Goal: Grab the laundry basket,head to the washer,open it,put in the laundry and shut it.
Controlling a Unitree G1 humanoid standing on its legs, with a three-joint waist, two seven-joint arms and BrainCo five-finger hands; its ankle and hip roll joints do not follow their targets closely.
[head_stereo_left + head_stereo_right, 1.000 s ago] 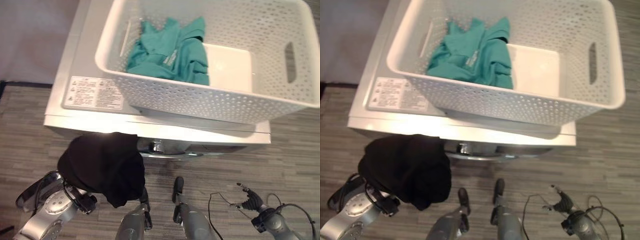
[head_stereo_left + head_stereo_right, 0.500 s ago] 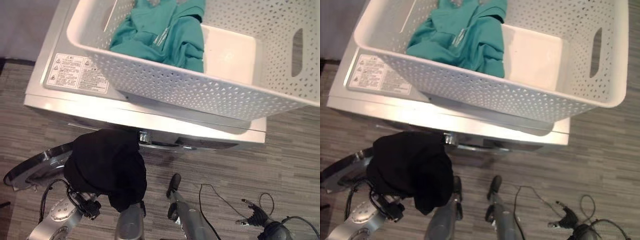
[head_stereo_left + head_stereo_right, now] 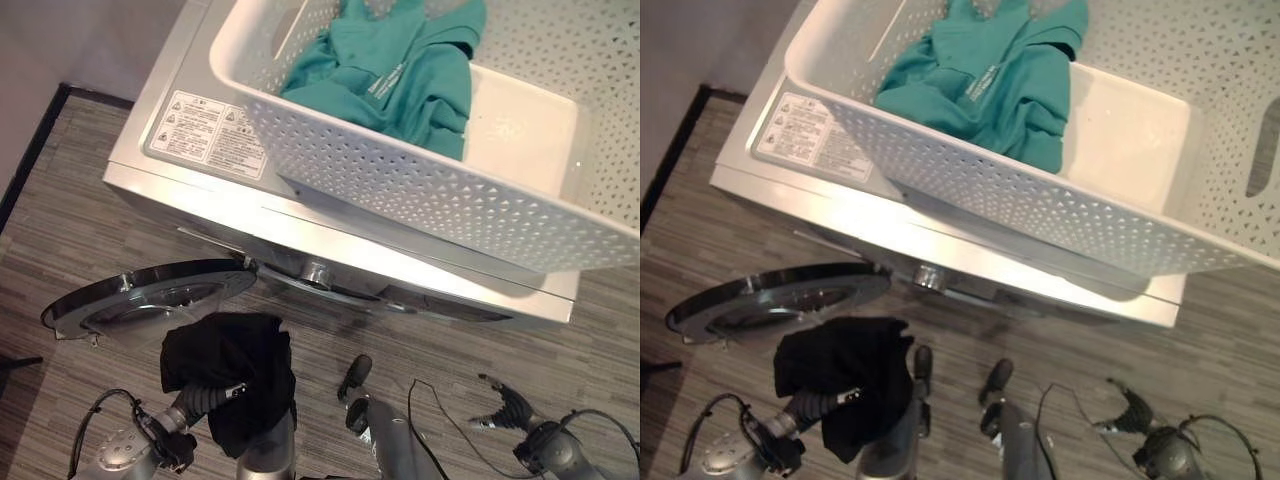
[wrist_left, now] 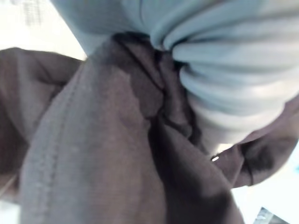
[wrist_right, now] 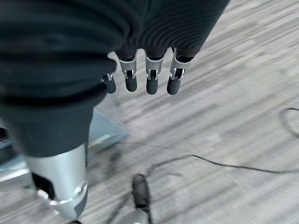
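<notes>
One white perforated laundry basket (image 3: 420, 190) sits on top of the washer (image 3: 200, 190), and inside it I count one garment, a teal shirt (image 3: 400, 75) bunched toward the basket's left end; the rest of the basket floor is bare white. The washer's round door (image 3: 150, 300) stands swung open to the left, below the front edge of the machine.

My left hand (image 3: 205, 398) is low in front of the washer, beside the open door, gripping one black garment (image 3: 235, 375) that hangs down from it. In my left wrist view the dark cloth (image 4: 117, 154) covers everything past the ribbed cover, so I cannot tell how my fingers sit in it.

My right hand (image 3: 505, 410) hangs low at my right side above the wood-look floor (image 3: 70, 210), well apart from the washer, holding nothing. In its wrist view my fingers (image 5: 152, 81) hang in a loose, relaxed row.

So: one basket, one teal piece inside it, one black piece in my left hand.
</notes>
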